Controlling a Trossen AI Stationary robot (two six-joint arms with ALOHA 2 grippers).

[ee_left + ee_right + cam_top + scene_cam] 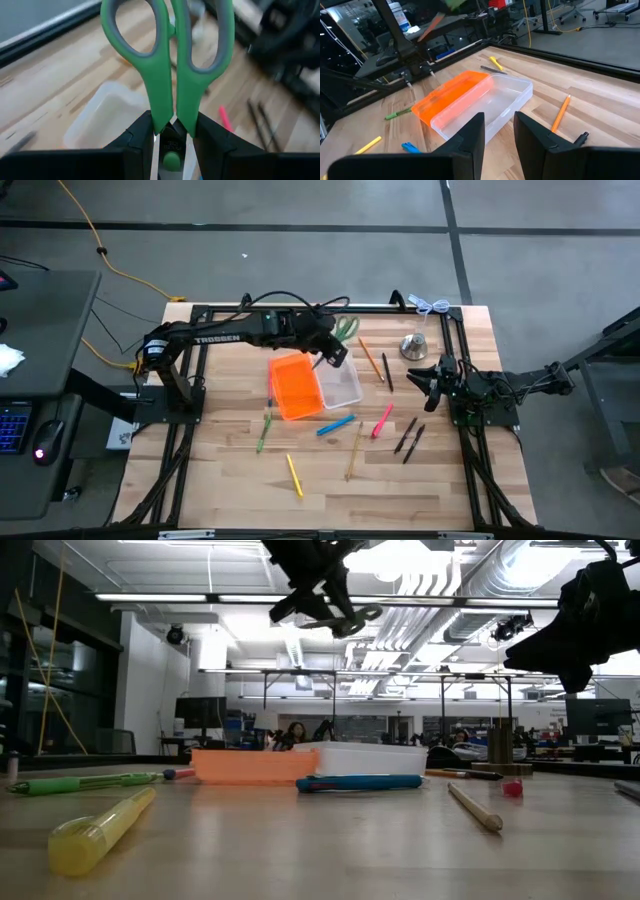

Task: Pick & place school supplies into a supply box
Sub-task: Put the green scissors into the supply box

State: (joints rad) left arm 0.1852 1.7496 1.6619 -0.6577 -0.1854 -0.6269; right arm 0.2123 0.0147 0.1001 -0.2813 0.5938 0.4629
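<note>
Small green-handled scissors (170, 65) hang in the air with my left gripper (172, 127) shut on them, above the far end of the supply box's clear half (341, 386); the orange half (295, 386) lies beside it. In the high view the scissors (346, 328) stick out past my left gripper (334, 342). My right gripper (499, 131) waits open at the table's right side (428, 376), with nothing between its fingers. Pens, pencils and markers lie flat on the table around the box. My left gripper pinches the shut scissors between its two fingers, on the green handle shanks (170, 120) just beyond the pivot (171, 160). The fingers slant down from the table's left and lie along the scissors. The handle loops (135, 30) point away past the fingertips. The scissors are lifted clear.
On the near side of the box lie a green pen (264, 430), a blue marker (335, 425), a pink marker (382, 421), a yellow highlighter (294, 475), a wooden pencil (355, 450) and two black pens (407, 438). An orange pencil (370, 356) and a silver bell-shaped object (413, 345) lie at the far right.
</note>
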